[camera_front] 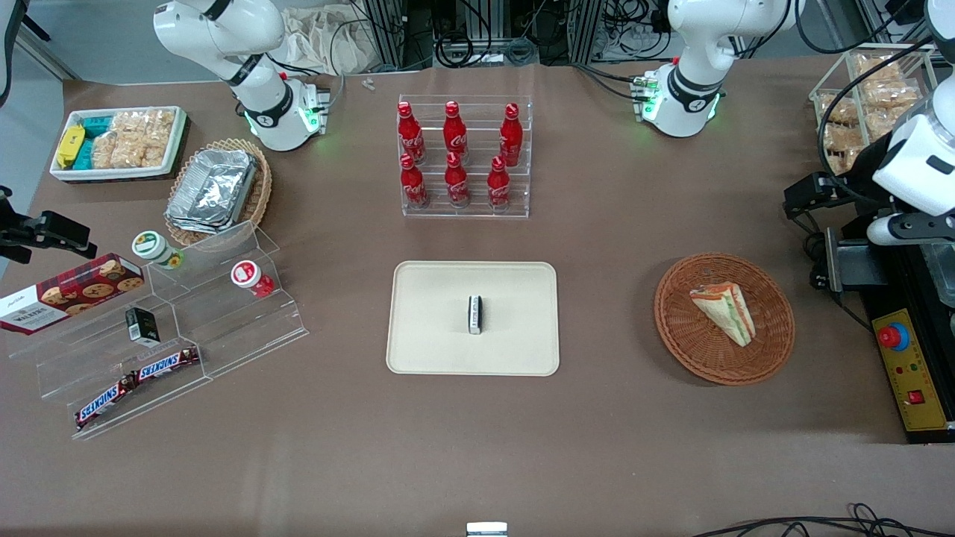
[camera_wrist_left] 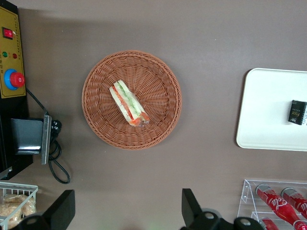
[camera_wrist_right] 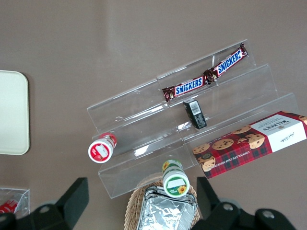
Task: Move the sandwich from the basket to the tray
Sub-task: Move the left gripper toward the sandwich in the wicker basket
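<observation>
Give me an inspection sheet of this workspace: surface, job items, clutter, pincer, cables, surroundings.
Surface: brown table, no spills seen.
Job items: wrapped triangular sandwich lies in the round reddish-brown wicker basket; cream rectangular tray holds only a small black-and-white block.
Clutter: six red cola bottles in a clear rack; foil containers in a tan basket; Snickers bars on clear stepped shelf; cookie box.
Pincer: left arm's pincer open, hovering above the table beside the basket, holding nothing.
Cables: black cable on the table beside the basket.
Surroundings: yellow control box with red button at the working arm's end.
</observation>
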`<state>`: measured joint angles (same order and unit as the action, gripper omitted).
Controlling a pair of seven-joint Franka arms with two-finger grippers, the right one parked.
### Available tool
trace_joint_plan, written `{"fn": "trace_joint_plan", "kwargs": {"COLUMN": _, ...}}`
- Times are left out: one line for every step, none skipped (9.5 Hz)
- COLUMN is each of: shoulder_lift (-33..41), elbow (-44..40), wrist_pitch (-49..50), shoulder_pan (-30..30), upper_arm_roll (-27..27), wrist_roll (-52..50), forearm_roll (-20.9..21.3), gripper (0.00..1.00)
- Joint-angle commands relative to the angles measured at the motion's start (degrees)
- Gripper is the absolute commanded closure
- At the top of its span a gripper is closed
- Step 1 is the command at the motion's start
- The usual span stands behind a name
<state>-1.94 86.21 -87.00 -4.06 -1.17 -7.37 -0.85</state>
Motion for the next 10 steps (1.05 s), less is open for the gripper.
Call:
{"fn": "trace_joint_plan", "kwargs": {"shoulder_lift": 0.62, "elbow": 0.10, "wrist_pitch": 0.08, "shoulder_pan": -0.42, "upper_arm_roll": 0.47, "wrist_roll": 0.08, "forearm_roll": -0.11, "gripper": 0.00}}
{"fn": "trace_joint_plan", "kwargs": {"shoulder_lift": 0.54, "elbow": 0.27, "wrist_pitch": 0.08, "shoulder_pan": -0.33, "upper_arm_roll": 0.55, "wrist_roll": -0.27, "forearm_roll": 0.67, "gripper": 0.00}}
{"fn": "trace_joint_plan", "kwargs": {"shoulder_lift": 0.80, "elbow": 1.67, "wrist_pitch": 0.69, "shoulder_pan": -0.07, "upper_arm_roll": 0.64, "wrist_roll": -1.58, "forearm_roll": 0.68, "gripper": 0.00}}
{"fn": "trace_joint_plan", "kwargs": {"shoulder_lift": 3.06, "elbow": 7.60, "wrist_pitch": -1.40, "shoulder_pan": 0.19, "upper_arm_roll": 0.73, "wrist_roll": -2.29, "forearm_roll": 0.68, "gripper": 0.00}}
{"fn": "trace_joint_plan", "kwargs": {"shoulder_lift": 4.65, "elbow": 13.66, "wrist_pitch": -6.98, "shoulder_pan": 0.19, "upper_arm_roll": 1.69, "wrist_roll": -4.21, "forearm_roll": 0.76, "gripper": 0.00}}
{"fn": "trace_joint_plan", "kwargs": {"shoulder_lift": 6.06, "elbow": 20.07, "wrist_pitch": -13.83, "shoulder_pan": 0.19, "upper_arm_roll": 2.22, "wrist_roll": -6.14, "forearm_roll": 0.94, "gripper": 0.00}}
{"fn": "trace_joint_plan", "kwargs": {"shoulder_lift": 6.07, "elbow": 25.18, "wrist_pitch": -19.73, "shoulder_pan": 0.19, "upper_arm_roll": 2.22, "wrist_roll": -8.16, "forearm_roll": 0.94, "gripper": 0.00}}
{"fn": "trace_joint_plan", "kwargs": {"shoulder_lift": 5.55, "elbow": 30.20, "wrist_pitch": -26.48, "shoulder_pan": 0.19, "upper_arm_roll": 2.22, "wrist_roll": -10.62, "forearm_roll": 1.03, "gripper": 0.00}}
{"fn": "trace_joint_plan", "kwargs": {"shoulder_lift": 4.85, "elbow": 34.86, "wrist_pitch": -33.51, "shoulder_pan": 0.19, "upper_arm_roll": 2.22, "wrist_roll": -12.64, "forearm_roll": 1.03, "gripper": 0.00}}
{"fn": "trace_joint_plan", "kwargs": {"shoulder_lift": 3.02, "elbow": 38.12, "wrist_pitch": -39.41, "shoulder_pan": 0.19, "upper_arm_roll": 2.22, "wrist_roll": -14.58, "forearm_roll": 1.03, "gripper": 0.00}}
